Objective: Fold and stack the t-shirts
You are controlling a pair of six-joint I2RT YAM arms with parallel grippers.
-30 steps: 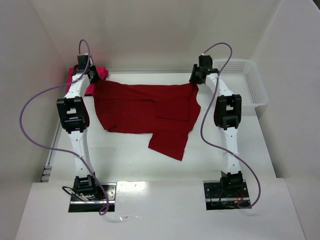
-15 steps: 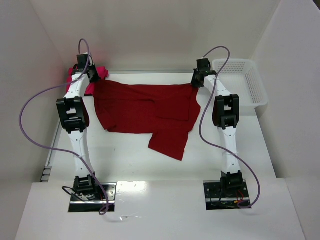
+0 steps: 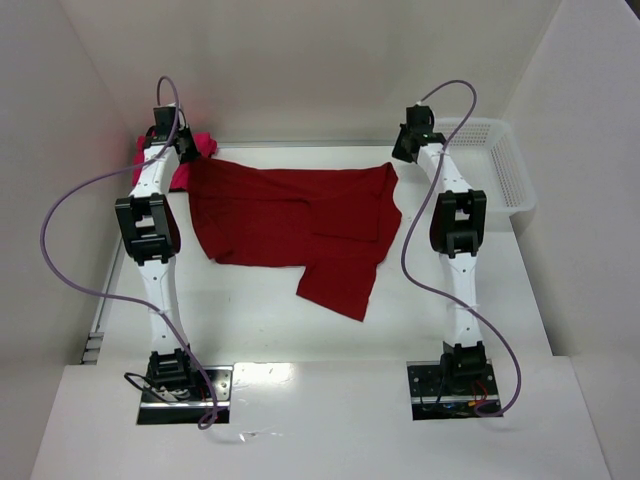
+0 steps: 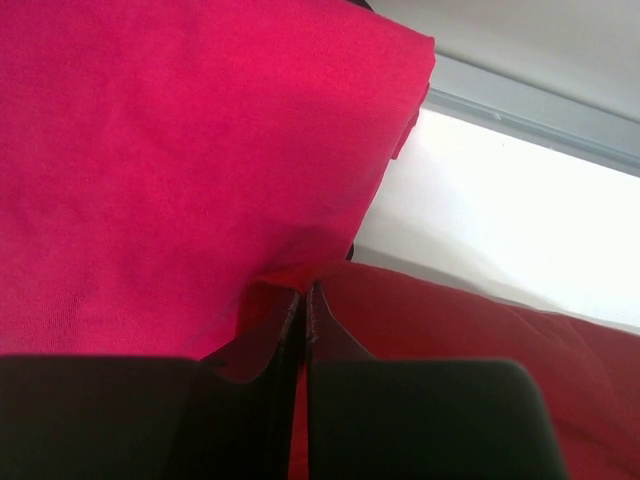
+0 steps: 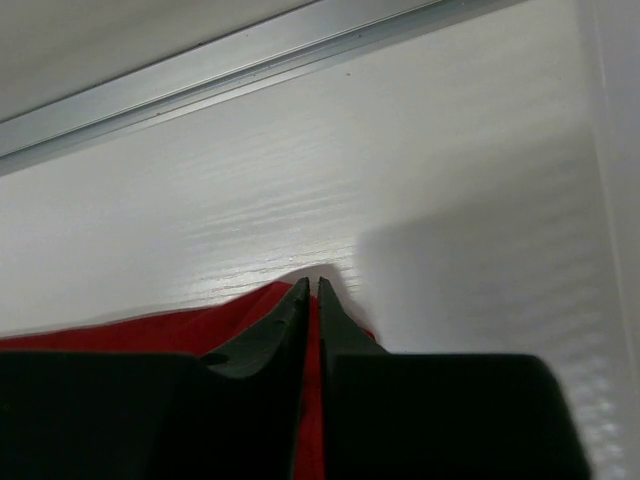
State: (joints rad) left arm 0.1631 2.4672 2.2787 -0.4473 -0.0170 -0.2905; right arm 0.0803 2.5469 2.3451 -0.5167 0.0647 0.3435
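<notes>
- Crimson t-shirt [image 3: 290, 215] lies spread over the far half of the table [image 3: 250, 330]. Its far edge runs left to right between my two arms, and a loose flap trails toward the near side, right of centre.
- The pink t-shirt [image 3: 205, 146] sits bunched in the far left corner, partly hidden by my left arm and touching the crimson one's far left corner.
- My left gripper [image 4: 303, 295] is at that far left corner with its jaws pressed almost together on a pinch of crimson cloth. The pink cloth lies right against the tips. I judge only the crimson is caught, but I cannot fully rule out a bit of pink.
- My right gripper [image 5: 310, 285] is at the far right corner, jaws closed to a sliver with nothing between them yet. Bare table lies just beyond the tips.
- I judge the reason for holding the far left corner and going for the far right one is that I can lift that edge taut and level, then carry it toward the near side for a fold.
- The white basket [image 3: 512, 175] stands at the far right, beside my right arm and apart from the cloth.
- The right grip looks shallow, right at the corner tip, so it could slip when I lift. The trailing flap will likely need straightening too.
</notes>
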